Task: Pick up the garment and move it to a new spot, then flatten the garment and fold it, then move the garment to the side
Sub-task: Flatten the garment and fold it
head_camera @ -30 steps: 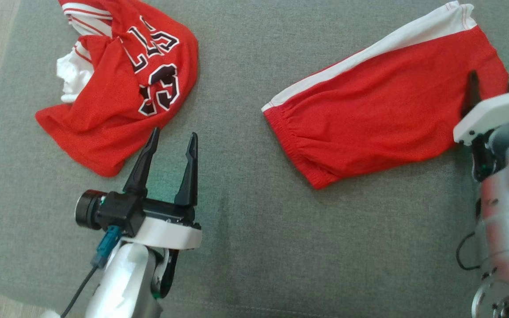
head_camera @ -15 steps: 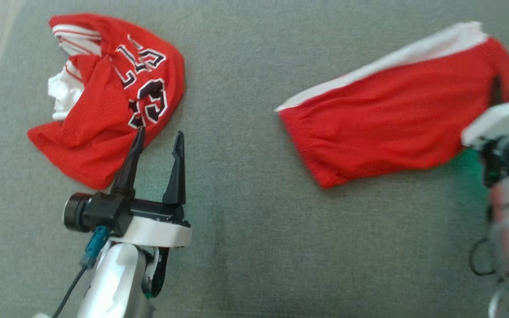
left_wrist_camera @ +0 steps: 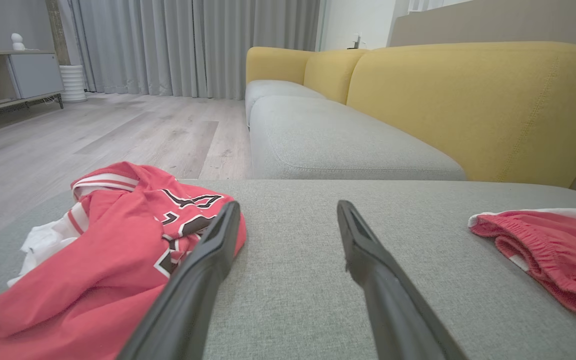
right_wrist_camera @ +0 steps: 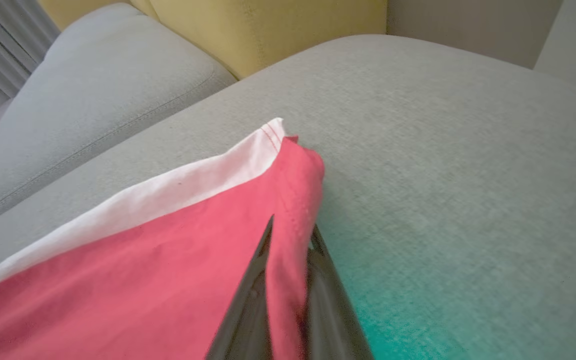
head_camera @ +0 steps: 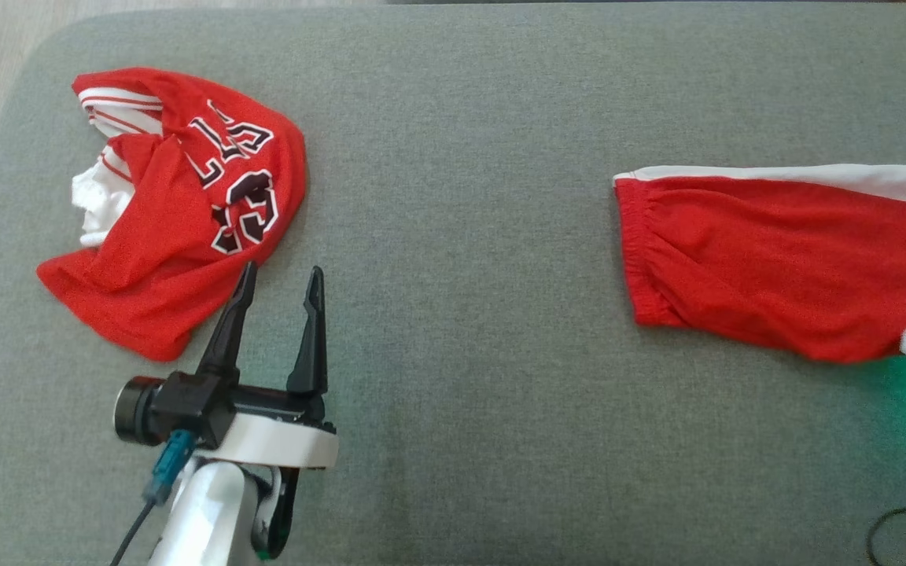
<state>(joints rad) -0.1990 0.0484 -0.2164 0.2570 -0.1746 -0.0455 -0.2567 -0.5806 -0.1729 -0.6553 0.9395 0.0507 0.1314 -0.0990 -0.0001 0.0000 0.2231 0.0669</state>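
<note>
Right end effector [right_wrist_camera: 292, 229] pinches red cloth [right_wrist_camera: 143, 260] edge

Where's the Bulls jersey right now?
In the head view, the jersey lies crumpled on the cushion at left, just beyond the open left gripper, far from the plain red cloth.

A grey upholstered seat [head_camera: 461, 118] spread below. In the left wrist view, a yellow sofa [left_wrist_camera: 468, 100] stood at two o'clock, grey curtains [left_wrist_camera: 193, 45] at twelve, pale wood floor [left_wrist_camera: 118, 135] at ten.
</note>
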